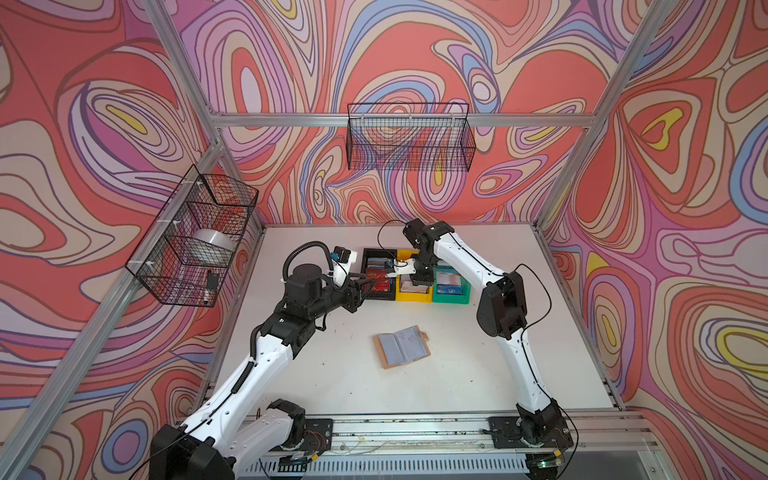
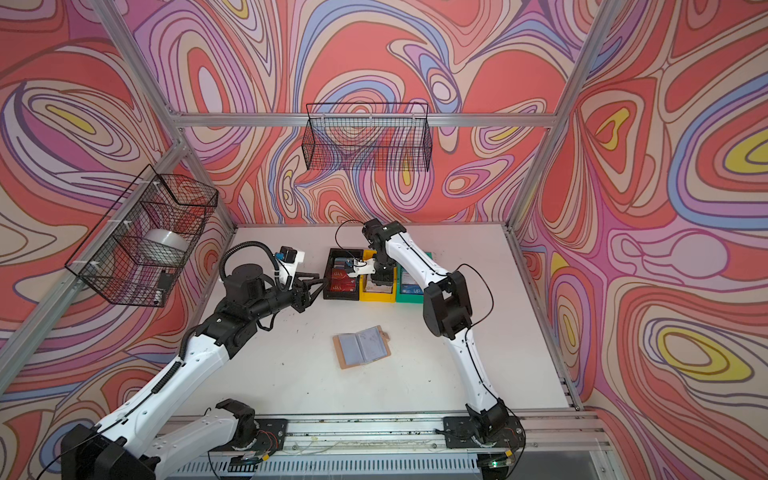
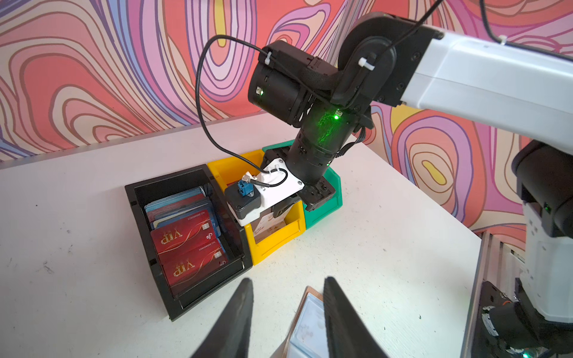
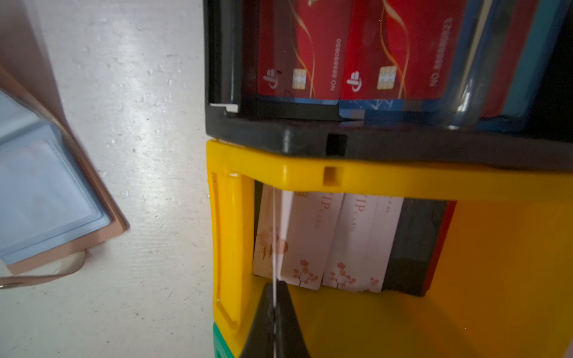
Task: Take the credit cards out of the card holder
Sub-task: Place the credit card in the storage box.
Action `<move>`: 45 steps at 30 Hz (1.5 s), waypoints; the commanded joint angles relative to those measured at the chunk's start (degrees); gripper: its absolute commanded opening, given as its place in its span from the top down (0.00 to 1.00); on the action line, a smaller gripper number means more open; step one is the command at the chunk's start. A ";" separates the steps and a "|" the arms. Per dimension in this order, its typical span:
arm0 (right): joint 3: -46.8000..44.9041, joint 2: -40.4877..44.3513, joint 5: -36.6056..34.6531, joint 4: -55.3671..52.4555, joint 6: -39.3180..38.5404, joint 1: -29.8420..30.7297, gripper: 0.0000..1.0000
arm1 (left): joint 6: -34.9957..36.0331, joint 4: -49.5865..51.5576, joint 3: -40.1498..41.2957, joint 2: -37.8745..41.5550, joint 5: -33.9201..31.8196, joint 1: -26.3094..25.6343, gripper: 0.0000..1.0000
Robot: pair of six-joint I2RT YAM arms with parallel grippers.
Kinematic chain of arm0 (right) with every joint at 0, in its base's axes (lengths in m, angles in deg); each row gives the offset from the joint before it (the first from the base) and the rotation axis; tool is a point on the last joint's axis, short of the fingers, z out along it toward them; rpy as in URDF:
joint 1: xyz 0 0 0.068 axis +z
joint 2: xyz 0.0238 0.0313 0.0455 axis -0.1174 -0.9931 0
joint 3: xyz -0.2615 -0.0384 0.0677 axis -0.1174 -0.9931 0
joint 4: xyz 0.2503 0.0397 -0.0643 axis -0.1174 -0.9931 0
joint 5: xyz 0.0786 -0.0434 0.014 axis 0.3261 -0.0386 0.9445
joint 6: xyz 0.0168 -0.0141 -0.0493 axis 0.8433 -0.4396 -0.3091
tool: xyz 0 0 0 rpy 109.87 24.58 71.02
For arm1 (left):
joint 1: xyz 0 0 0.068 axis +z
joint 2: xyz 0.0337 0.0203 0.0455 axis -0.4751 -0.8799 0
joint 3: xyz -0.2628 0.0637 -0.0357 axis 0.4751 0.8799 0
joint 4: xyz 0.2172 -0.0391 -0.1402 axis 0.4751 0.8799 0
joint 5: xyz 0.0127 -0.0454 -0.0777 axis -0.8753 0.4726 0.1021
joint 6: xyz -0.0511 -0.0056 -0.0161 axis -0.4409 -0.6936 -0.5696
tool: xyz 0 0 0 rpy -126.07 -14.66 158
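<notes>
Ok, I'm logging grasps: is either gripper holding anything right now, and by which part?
The right gripper pinches a white card by one edge, over the yellow bin. The left gripper is open and empty.

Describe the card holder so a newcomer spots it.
On the white table, in front of the three bins, the card holder lies open, alone. It is the only tan booklet, with bluish clear sleeves; its neighbours are plastic bins.

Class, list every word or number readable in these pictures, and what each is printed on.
"VIP": red cards in the black bin.
"NO 88880850": one red card; the other number is blurred.
"IP CARD", first letter hidden: white cards in the yellow bin.
Blue cards' print in green bin: looks like "UP".
</notes>
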 commanded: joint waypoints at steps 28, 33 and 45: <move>-2.68 -1.50 -3.74 3.63 0.52 1.34 0.94 | 0.49 2.03 0.59 2.12 -0.32 1.23 0.59; -3.50 -1.26 -4.64 5.35 0.66 1.55 0.79 | 0.64 2.20 0.54 2.27 -0.30 1.31 0.59; -2.97 -1.31 -5.22 8.63 2.77 1.70 0.62 | 0.81 2.32 0.67 2.21 -0.12 1.56 0.59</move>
